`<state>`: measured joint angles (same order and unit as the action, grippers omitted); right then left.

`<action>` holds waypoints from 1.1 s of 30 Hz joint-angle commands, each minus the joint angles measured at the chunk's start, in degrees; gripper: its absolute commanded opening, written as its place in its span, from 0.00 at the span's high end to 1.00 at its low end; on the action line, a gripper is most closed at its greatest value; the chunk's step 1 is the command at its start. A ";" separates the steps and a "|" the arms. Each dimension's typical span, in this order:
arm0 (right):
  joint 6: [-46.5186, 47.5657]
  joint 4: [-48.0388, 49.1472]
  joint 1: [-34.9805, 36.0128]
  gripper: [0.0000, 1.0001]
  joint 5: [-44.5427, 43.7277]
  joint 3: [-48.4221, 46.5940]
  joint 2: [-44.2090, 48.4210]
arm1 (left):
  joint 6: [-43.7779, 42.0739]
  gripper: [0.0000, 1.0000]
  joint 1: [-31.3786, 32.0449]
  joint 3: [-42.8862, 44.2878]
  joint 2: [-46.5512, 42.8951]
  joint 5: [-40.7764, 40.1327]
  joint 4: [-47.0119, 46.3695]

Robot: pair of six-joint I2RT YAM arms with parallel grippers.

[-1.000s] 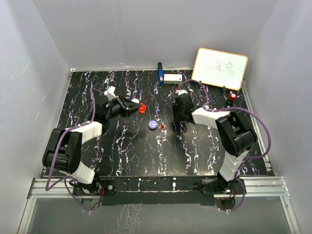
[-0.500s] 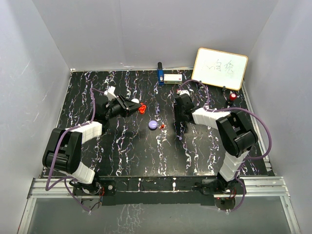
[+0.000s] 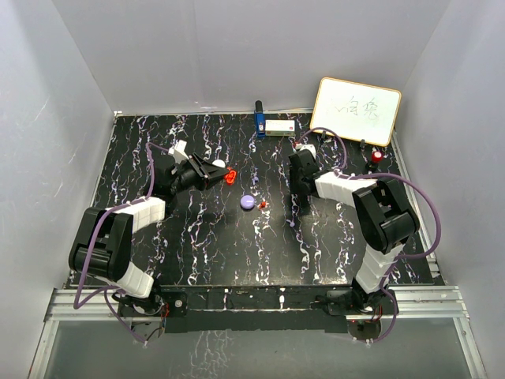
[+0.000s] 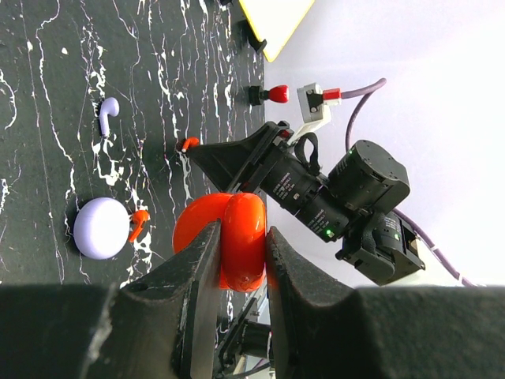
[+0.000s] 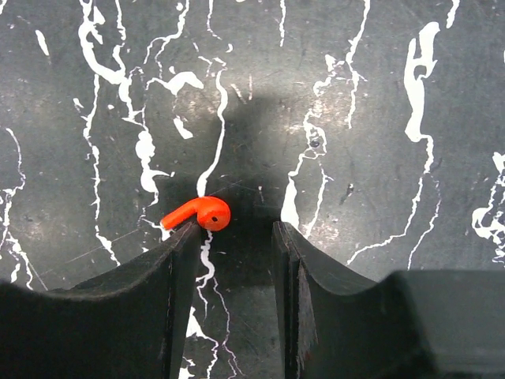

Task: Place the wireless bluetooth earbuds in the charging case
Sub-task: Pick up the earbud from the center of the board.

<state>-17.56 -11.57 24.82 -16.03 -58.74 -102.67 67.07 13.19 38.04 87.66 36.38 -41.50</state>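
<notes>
My left gripper (image 3: 222,174) is shut on a red round charging case (image 4: 241,241) and holds it above the table; the case also shows in the top view (image 3: 230,176). My right gripper (image 5: 235,230) is open and points down at the table (image 5: 379,118). A red earbud (image 5: 197,214) lies against the tip of its left finger. From the left wrist view this earbud (image 4: 187,144) sits under the right gripper (image 4: 229,158). A second red earbud (image 3: 262,204) lies beside a purple case (image 3: 248,202). A pale purple earbud (image 3: 293,223) lies nearer the front.
A whiteboard (image 3: 355,110) leans at the back right with a red-capped object (image 3: 377,156) beside it. A blue object (image 3: 259,120) and a white box (image 3: 280,126) stand at the back edge. Grey walls close three sides.
My right gripper has shifted a little to the right and toward the back. My left gripper still holds the red case in the same place.
</notes>
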 commanded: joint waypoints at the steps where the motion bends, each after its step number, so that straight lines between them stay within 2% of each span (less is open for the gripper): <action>1: 0.01 -2.31 -0.99 0.60 -1.27 -1.23 0.97 | -0.49 1.00 -0.31 -0.29 -2.22 0.27 0.04; 18: 3.54 0.94 -2.24 0.60 6.23 -2.18 -0.55 | -0.49 1.00 -0.31 -0.81 -2.31 0.34 -0.13; 29: 4.79 1.53 -2.23 0.61 8.05 -4.38 -3.32 | -0.84 1.00 -0.31 -0.95 -2.82 0.22 0.46; 33: 4.98 1.47 -2.24 0.67 7.94 -4.13 -3.38 | -0.89 1.00 -0.34 -0.97 -2.84 0.26 0.45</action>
<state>-13.26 -10.85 22.74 -9.06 -61.73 -105.06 66.87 13.19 37.39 87.64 36.38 -41.08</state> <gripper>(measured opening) 0.372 0.239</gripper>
